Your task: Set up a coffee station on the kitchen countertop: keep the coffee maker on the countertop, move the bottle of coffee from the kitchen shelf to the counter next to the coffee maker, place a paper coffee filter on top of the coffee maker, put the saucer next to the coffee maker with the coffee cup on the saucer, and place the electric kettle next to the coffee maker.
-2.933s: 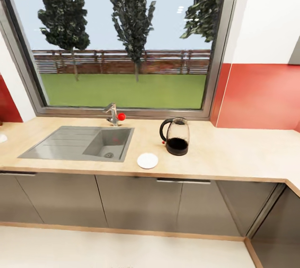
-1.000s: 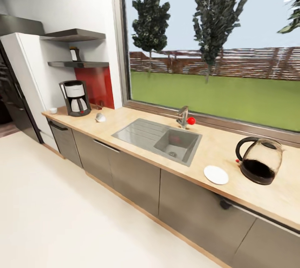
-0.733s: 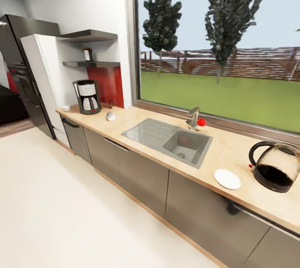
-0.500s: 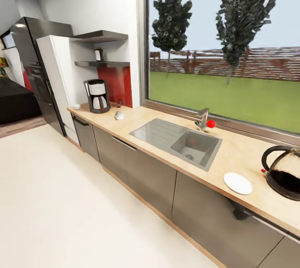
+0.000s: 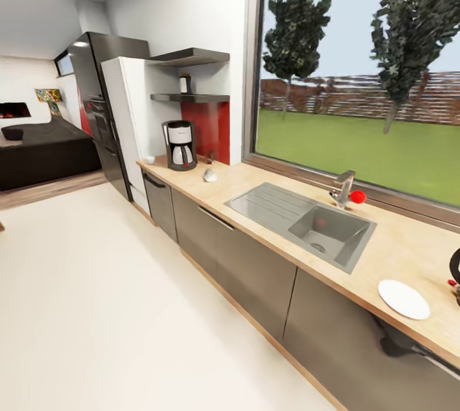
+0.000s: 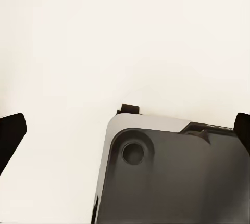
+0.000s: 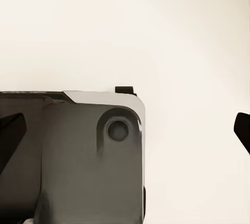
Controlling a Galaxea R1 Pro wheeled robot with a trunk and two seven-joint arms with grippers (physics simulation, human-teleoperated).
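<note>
Beside the fridge end of the counter, the coffee maker stands with the coffee cup just beside it. Above the coffee maker, the bottle of coffee sits on the kitchen shelf. Well apart from the coffee maker, past the sink, lie the saucer and a sliver of the electric kettle. Both your end effectors, the left end effector and the right end effector, hang spread open over pale floor, holding nothing. You seem in transit; no item is set up yet. Next, drive toward the coffee maker until 1 arm can reach the shelf.
</note>
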